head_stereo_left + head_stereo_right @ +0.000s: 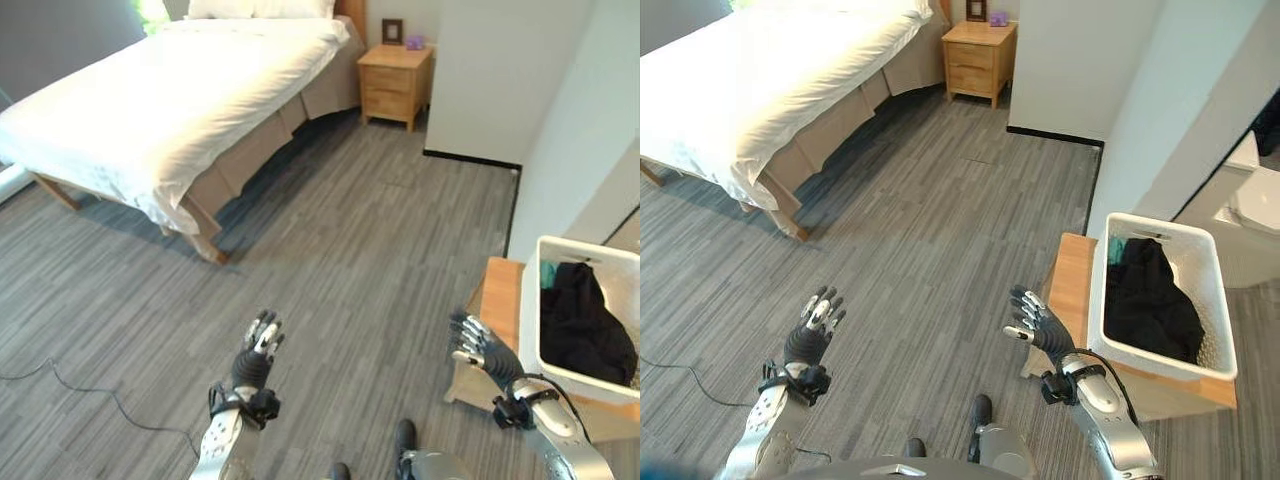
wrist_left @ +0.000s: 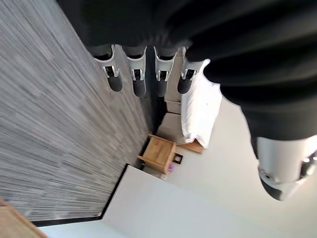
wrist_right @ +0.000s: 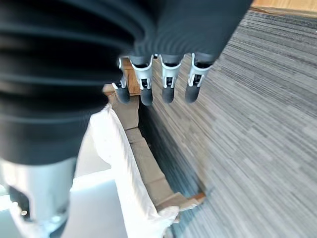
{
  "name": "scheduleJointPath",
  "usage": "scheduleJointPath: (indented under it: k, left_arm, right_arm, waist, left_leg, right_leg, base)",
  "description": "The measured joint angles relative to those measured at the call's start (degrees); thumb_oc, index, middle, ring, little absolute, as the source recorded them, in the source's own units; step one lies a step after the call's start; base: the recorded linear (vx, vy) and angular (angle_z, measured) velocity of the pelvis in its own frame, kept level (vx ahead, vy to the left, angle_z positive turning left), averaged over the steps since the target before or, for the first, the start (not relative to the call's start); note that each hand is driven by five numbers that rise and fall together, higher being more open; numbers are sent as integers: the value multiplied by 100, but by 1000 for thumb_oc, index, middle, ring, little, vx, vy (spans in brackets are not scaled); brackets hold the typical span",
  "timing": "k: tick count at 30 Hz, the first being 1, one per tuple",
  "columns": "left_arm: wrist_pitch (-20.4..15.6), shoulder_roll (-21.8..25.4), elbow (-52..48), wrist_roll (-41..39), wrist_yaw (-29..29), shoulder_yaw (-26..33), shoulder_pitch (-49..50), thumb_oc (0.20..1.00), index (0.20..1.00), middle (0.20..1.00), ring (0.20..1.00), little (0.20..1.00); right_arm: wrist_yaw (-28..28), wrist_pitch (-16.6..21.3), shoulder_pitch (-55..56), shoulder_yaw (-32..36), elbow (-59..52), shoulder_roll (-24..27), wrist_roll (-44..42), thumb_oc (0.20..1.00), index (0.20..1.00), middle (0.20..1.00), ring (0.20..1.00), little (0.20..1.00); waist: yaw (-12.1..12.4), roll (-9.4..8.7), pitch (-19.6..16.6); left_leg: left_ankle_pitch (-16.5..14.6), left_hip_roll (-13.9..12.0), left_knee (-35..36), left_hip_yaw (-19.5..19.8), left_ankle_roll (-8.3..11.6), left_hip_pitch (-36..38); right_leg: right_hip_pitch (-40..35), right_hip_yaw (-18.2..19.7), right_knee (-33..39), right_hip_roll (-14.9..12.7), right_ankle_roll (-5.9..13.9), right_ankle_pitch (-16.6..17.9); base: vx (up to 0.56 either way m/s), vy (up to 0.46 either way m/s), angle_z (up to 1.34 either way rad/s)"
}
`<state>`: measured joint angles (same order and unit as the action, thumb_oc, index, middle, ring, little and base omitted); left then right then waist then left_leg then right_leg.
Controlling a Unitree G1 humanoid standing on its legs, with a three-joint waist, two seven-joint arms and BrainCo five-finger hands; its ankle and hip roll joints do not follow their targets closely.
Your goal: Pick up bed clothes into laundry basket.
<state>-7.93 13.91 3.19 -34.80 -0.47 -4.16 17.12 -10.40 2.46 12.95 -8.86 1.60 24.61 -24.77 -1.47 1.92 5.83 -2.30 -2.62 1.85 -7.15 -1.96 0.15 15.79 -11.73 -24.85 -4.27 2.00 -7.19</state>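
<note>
A humanoid robot stands on a grey wood-plank floor (image 1: pixel 350 240) with both hands raised in front of it and nothing in either. The left hand (image 1: pixel 258 352) hangs over the near floor at the left, fingers straight and spread apart, palm empty; the right hand (image 1: pixel 1040 325) hangs at the right with its fingers likewise loose and apart, close to the near left corner of a low wooden table (image 1: pixel 1072 285). On that table stands a white laundry basket (image 1: pixel 1203 262), its slatted walls upright, and inside it lies a heap of black clothing (image 1: pixel 1150 300) with a bit of teal cloth (image 1: pixel 1118 250) at the far end of the basket. The bed (image 1: pixel 150 110) is at the far left, well apart from both hands, covered by a white sheet (image 1: pixel 120 120) that drapes over its near edge above a tan skirt (image 1: pixel 250 150), with white pillows (image 1: pixel 260 8) at its head. Open floor lies between the robot and the bed. Just beside the head of the bed stands a wooden nightstand (image 1: pixel 393 85) carrying a small dark picture frame (image 1: pixel 392 30) and a small purple thing (image 1: pixel 415 42). To the right of the nightstand a white wall (image 1: pixel 490 75) juts out toward the room, and another white wall (image 1: pixel 1180 110) rises behind the basket.
</note>
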Motion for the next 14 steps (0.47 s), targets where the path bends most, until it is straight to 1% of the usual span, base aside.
scheduleJointPath:
  k: [1,2,3,4,5,9,11,14]
  left_arm:
    - [2,117,-28,3,8,39,96,1000,1000,1000,1000,1000]
    - [47,108,112,3,29,96,72,1000,1000,1000,1000,1000]
    - [101,103,109,4,28,110,112,1000,1000,1000,1000,1000]
    - [96,106,98,15,32,138,102,1000,1000,1000,1000,1000]
    - [97,101,99,16,36,147,90,1000,1000,1000,1000,1000]
    - [98,100,100,239,113,186,23,1000,1000,1000,1000,1000]
    - [98,94,100,241,220,188,-58,1000,1000,1000,1000,1000]
    - [97,49,102,241,256,189,-101,1000,1000,1000,1000,1000]
  right_arm:
    - [2,-7,30,-21,-9,-81,0,1000,1000,1000,1000,1000]
    - [9,-9,-34,-36,85,-131,-1,1000,1000,1000,1000,1000]
    - [26,-29,-60,-49,87,-129,-1,1000,1000,1000,1000,1000]
    - [38,-41,-77,-50,85,-139,-1,1000,1000,1000,1000,1000]
    - [64,-61,-60,-54,88,-154,-1,1000,1000,1000,1000,1000]
    - [166,-86,5,-49,97,-160,-1,1000,1000,1000,1000,1000]
    - [204,-87,-1,-49,101,-160,-2,1000,1000,1000,1000,1000]
    - [248,-87,14,-51,144,-160,-3,1000,1000,1000,1000,1000]
  waist:
    - [32,-276,-95]
    - [44,-289,-96]
    - [43,-234,-139]
    - [55,-231,-132]
    - [53,-229,-137]
    - [28,-271,-177]
    - [24,-304,-289]
    - [34,-295,-330]
  left_leg:
    - [18,191,-2,-5,-19,-4]
    - [60,183,-6,42,11,29]
    - [58,133,13,33,27,36]
    - [140,131,4,18,14,34]
    - [165,135,1,18,9,41]
    - [166,129,0,12,9,122]
    - [185,129,-1,-12,42,137]
    - [185,122,5,-34,47,251]
  right_leg:
    - [-267,180,289,-207,85,-132]
    - [-452,276,583,-171,16,-223]
    - [-555,206,795,-130,44,-190]
    - [-570,206,815,-127,32,-123]
    - [-595,200,816,-126,64,-88]
    - [-693,200,894,-111,56,-58]
    - [-711,230,936,-95,54,-29]
    - [-876,264,1092,-60,50,34]
  base:
    - [-6,23,22]
    - [-34,52,14]
    - [-43,67,6]
    - [-49,78,3]
    - [-21,41,-1]
    - [-14,8,-2]
    - [-29,5,-7]
    - [-26,-4,-8]
